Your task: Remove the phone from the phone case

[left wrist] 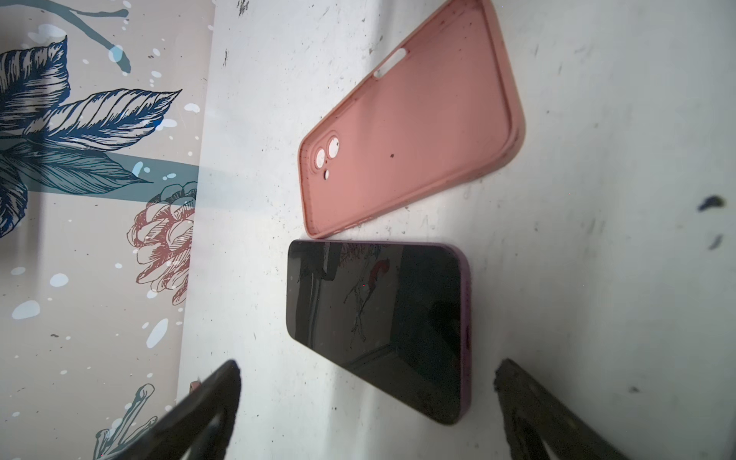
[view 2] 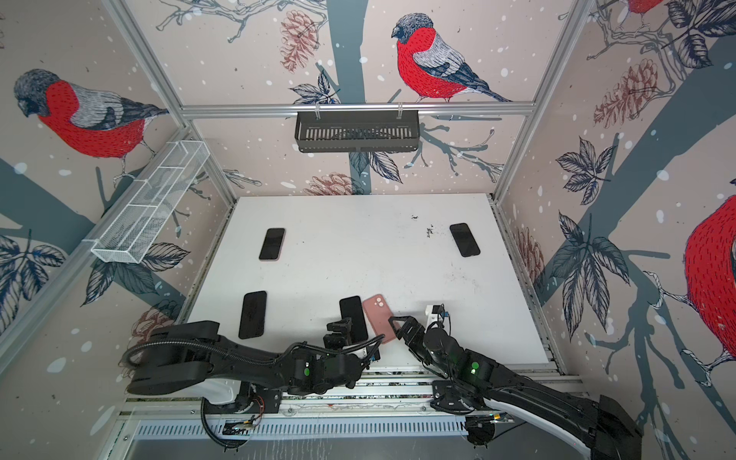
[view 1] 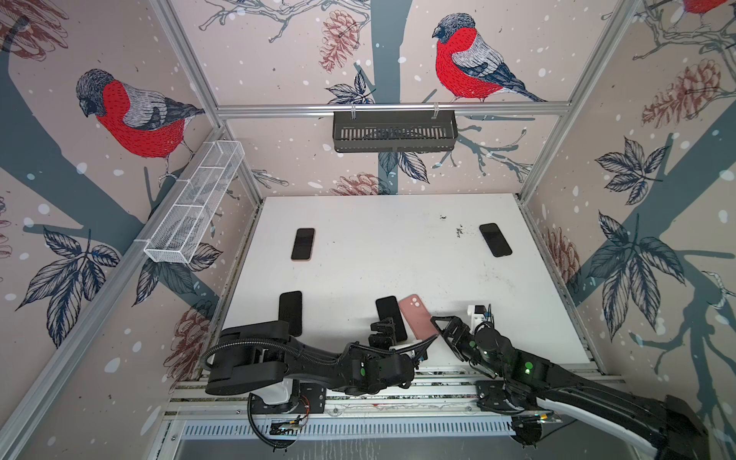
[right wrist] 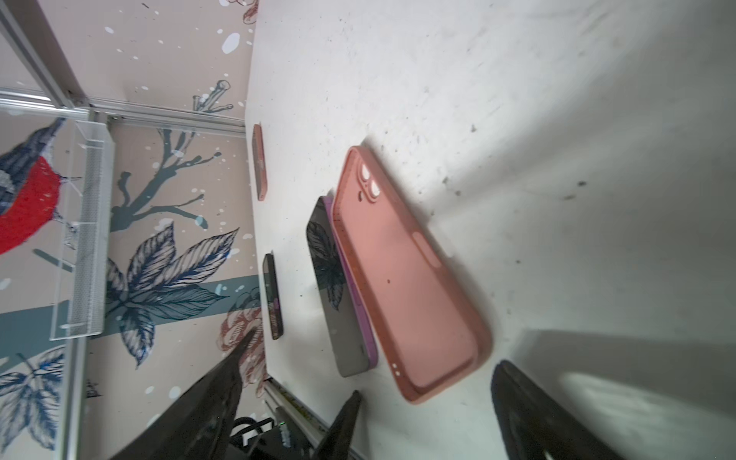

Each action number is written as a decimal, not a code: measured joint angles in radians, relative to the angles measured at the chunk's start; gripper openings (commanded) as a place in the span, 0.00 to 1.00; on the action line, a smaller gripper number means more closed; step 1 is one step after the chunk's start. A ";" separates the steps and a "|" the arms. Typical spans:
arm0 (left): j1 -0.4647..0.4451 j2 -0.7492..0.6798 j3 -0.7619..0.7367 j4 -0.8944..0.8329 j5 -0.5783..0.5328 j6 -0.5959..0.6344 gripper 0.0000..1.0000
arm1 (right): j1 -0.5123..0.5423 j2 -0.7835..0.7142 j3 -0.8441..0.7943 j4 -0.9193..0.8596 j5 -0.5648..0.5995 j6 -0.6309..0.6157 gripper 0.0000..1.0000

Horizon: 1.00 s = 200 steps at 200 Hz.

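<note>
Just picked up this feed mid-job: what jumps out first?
The empty pink case lies near the front edge of the table, right beside a bare purple-edged phone, screen up. The left tool hangs open at the phone's near end, and the right tool is open by the case.

No text or label appears readable anywhere.
</note>
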 measured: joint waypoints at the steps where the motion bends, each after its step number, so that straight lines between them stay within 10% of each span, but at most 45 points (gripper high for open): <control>1: 0.000 -0.002 0.001 -0.002 0.000 -0.001 0.99 | 0.000 0.002 0.000 -0.006 0.000 -0.007 0.99; 81: 0.023 -0.201 0.195 -0.159 0.014 -0.321 0.99 | -0.050 0.237 0.182 -0.085 0.005 -0.273 0.92; 200: 0.131 -0.448 0.219 -0.401 0.023 -0.809 0.98 | -0.152 0.780 0.467 -0.134 0.000 -0.665 0.50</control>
